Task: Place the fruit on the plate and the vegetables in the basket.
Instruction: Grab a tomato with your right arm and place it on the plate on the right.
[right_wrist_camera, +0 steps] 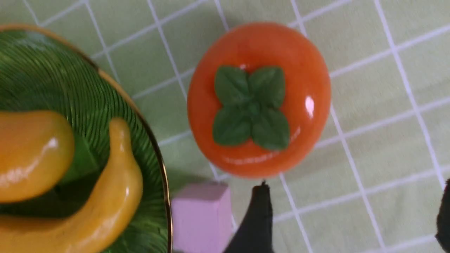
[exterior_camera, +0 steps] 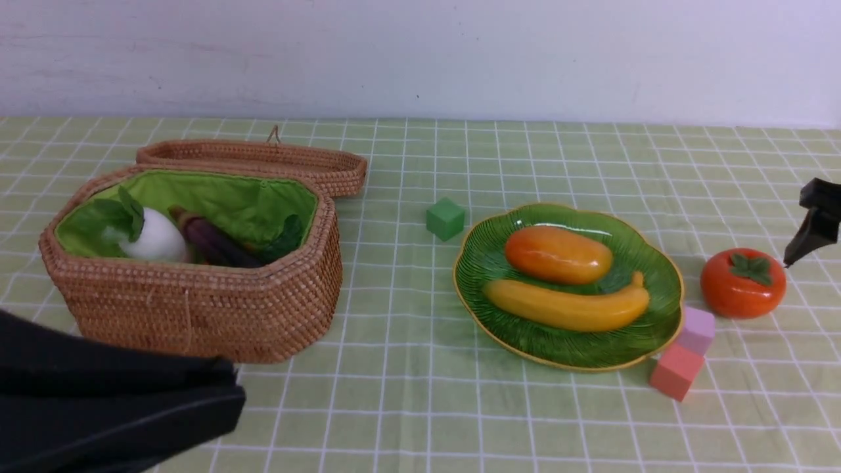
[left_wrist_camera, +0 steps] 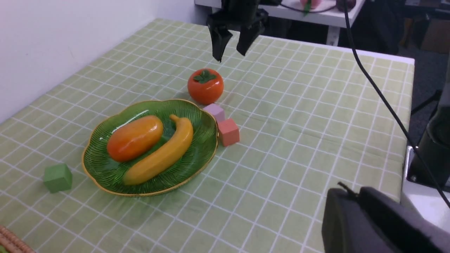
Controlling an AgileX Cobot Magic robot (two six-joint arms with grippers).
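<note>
The green leaf-shaped plate (exterior_camera: 486, 263) holds the mango (exterior_camera: 558, 254) and the banana (exterior_camera: 568, 305). Just right of the plate, the persimmon (exterior_camera: 742, 284) sits upright on the cloth. My right gripper (right_wrist_camera: 355, 196) hangs open a little above the cloth beside the persimmon, with nothing between its fingers; the left wrist view shows this right gripper (left_wrist_camera: 230, 57) behind the fruit. In the wicker basket (exterior_camera: 197, 309) lie a white radish (exterior_camera: 154, 240), a purple eggplant (exterior_camera: 217, 243) and some dark green leaves (exterior_camera: 282, 240). My left gripper (left_wrist_camera: 351, 191) is shut and empty, high in front of the basket.
The basket's lid (exterior_camera: 263, 161) lies open behind it. A green cube (exterior_camera: 445, 218) sits left of the plate. A lilac cube (exterior_camera: 696, 330) and a salmon cube (exterior_camera: 677, 371) touch the plate's right front rim. A white wall runs along the back.
</note>
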